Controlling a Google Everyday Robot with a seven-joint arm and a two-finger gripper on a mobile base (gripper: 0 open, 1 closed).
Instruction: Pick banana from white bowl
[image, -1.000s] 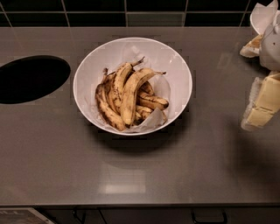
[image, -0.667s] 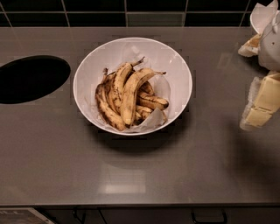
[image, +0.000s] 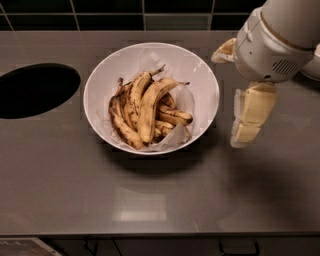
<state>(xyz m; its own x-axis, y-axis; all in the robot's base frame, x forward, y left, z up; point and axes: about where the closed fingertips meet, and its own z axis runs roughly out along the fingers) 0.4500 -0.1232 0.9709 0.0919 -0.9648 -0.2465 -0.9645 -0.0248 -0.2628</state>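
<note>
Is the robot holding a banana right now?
No, the gripper hangs beside the white bowl with its jaws apart and empty, and the banana lies in the bowl.

Arm: white wrist housing reaches in from the upper right corner.
Claw: at right, tilted, two tan fingers spread well apart.

— Where's the gripper?
— Right of the white bowl (just beside its rim), over the desk, jaws apart.
— The banana?
— In the bowl, atop smaller bananas.
</note>
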